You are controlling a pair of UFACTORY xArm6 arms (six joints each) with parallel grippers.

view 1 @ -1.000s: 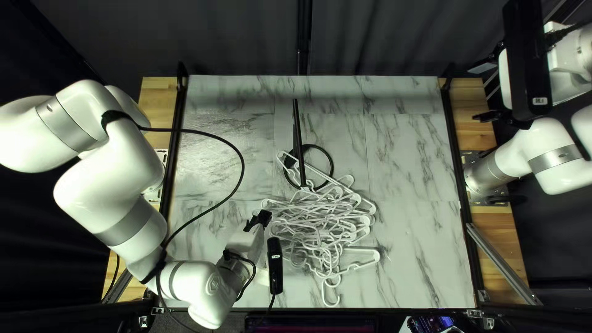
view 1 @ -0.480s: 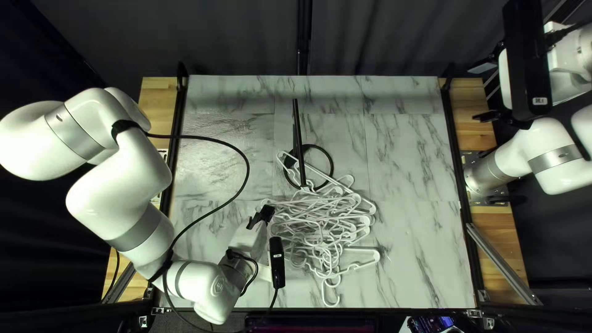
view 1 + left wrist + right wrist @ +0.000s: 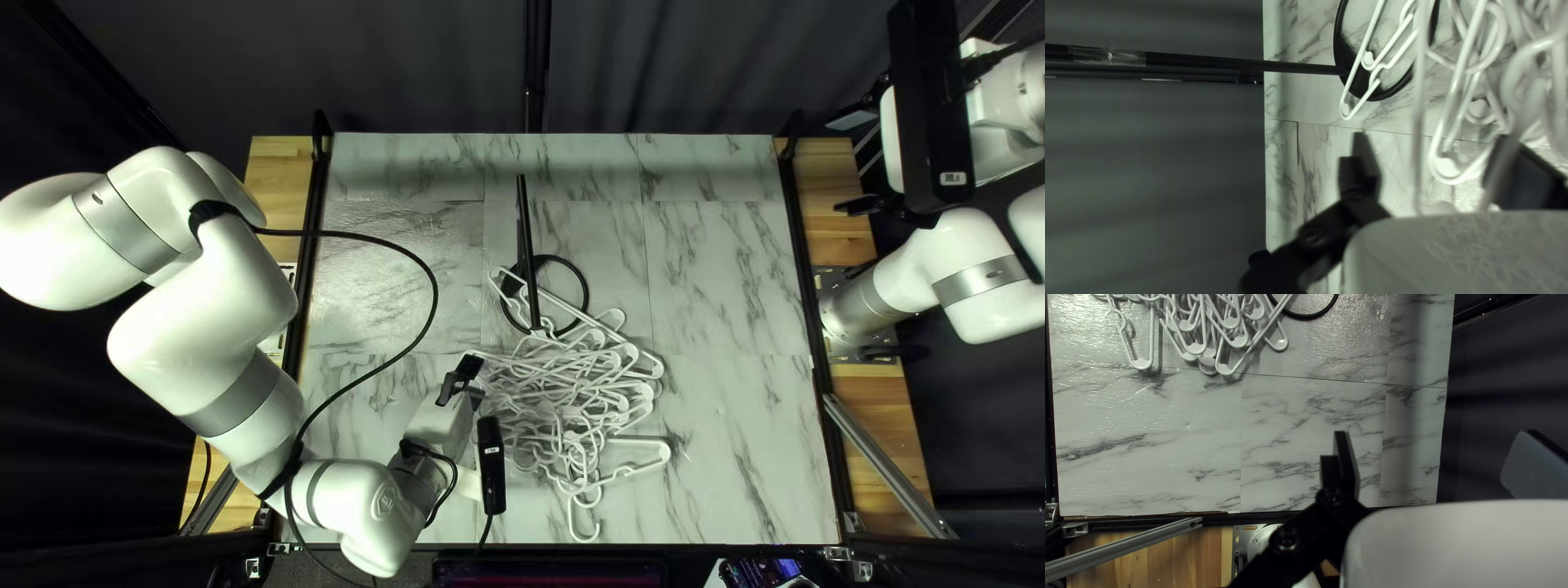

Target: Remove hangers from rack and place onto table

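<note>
Hovering near tangled white plastic hangers [image 3: 566, 389], the black two-fingered left gripper [image 3: 465, 378] gapes, as does its black right counterpart [image 3: 838, 163] near a white-labelled, black oblong housing [image 3: 927, 98].

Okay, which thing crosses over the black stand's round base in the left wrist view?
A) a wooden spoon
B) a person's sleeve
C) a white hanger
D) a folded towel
C: a white hanger crosses over the stand's round base, and one end sticks out past the base's edge.
</note>
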